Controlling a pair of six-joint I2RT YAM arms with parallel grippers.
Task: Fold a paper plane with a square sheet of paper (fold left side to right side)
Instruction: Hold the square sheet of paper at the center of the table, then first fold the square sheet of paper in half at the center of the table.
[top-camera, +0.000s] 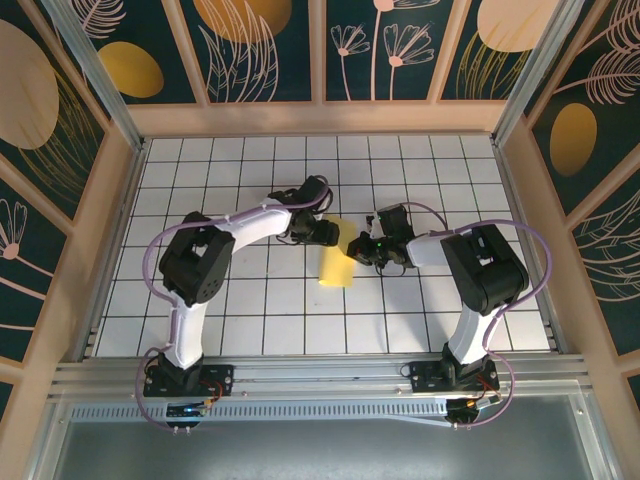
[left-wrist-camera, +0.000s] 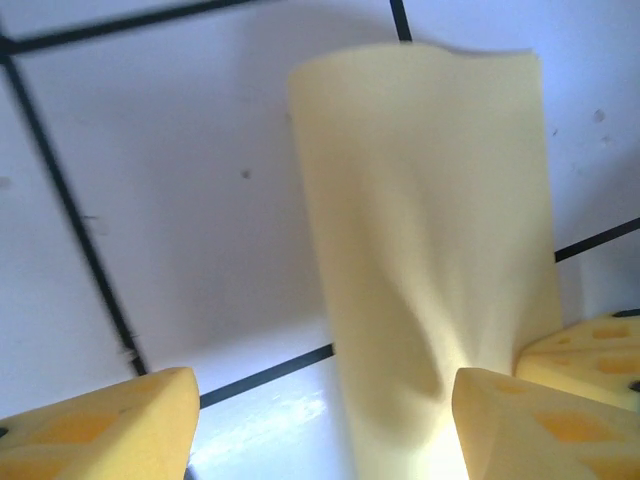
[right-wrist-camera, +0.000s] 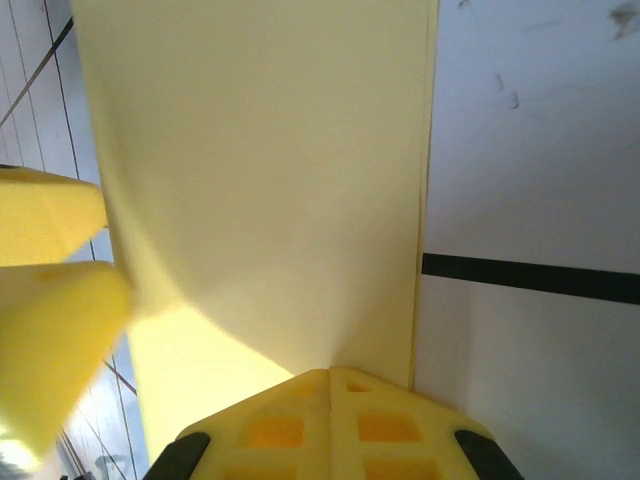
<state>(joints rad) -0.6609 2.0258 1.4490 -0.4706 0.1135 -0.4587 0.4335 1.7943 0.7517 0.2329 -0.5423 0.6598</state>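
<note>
Midway across the counter (top-camera: 250, 320): the square sheet of paper (top-camera: 337, 262), doubled into a narrow strip running near to far, so left-over-right fold judged done. Flanked by the left end effector (top-camera: 322, 232) on its left and the right end effector (top-camera: 371, 247) on its right. Right one closed, tips set on the strip's right edge, probably to pin it; pinching or merely pressing, cannot tell. Left one part open above the table, one finger (left-wrist-camera: 540, 420) over the strip, likely lining up a crease. From above, a flat-looking strip; from the left wrist, a buckle lifting the paper beside that finger.
</note>
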